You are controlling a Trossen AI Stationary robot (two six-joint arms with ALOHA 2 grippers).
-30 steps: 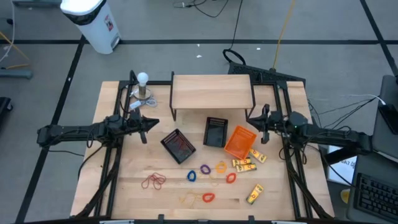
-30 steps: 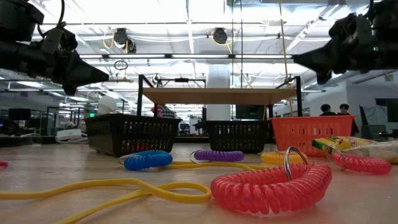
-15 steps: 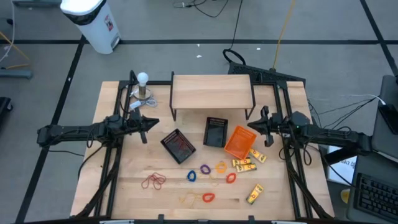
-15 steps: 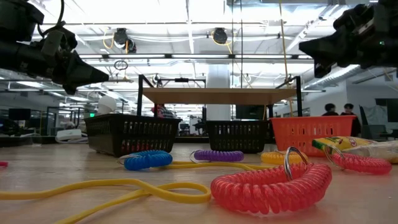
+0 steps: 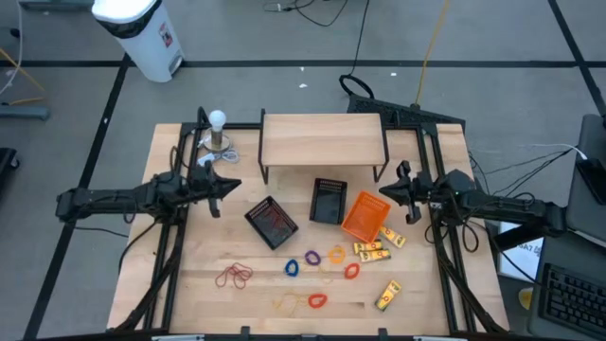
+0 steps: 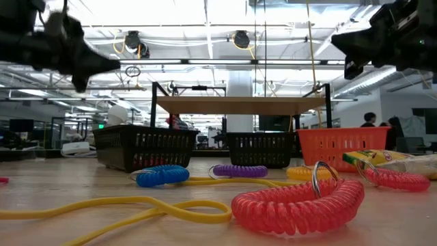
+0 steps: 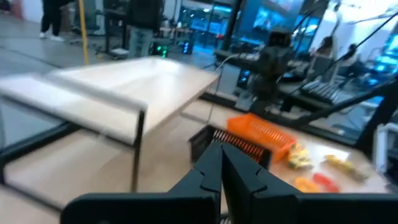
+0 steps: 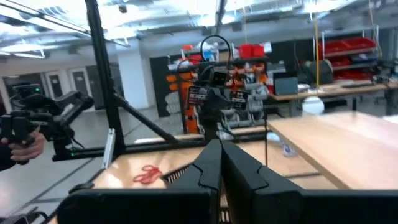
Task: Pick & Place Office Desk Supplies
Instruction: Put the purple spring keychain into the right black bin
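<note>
Coiled loops lie flat on the near part of the table: blue (image 5: 292, 268), purple (image 5: 311, 257), orange (image 5: 336, 255), and red ones (image 5: 351, 270) (image 5: 316, 301). There is also a yellow cord (image 5: 287, 303) and a tangle of thin red bands (image 5: 233, 276). Yellow packets rest at the right (image 5: 374, 250) (image 5: 387, 296). In the low view the red coil (image 6: 297, 203) is nearest. My left gripper (image 5: 232, 186) hovers shut over the table's left part, well above the wood. My right gripper (image 5: 383, 191) hovers shut beside the orange tray. Both hold nothing.
A black mesh tray (image 5: 272, 223) holds red bands; a second black tray (image 5: 329, 200) and an orange tray (image 5: 365, 216) stand mid-table. A wooden shelf (image 5: 323, 140) spans the far side. A white ball on a stand (image 5: 218, 133) is far left.
Both grippers have risen a little above the table, staying shut. The left one shows blurred in the low view. The supplies and trays have not moved.
</note>
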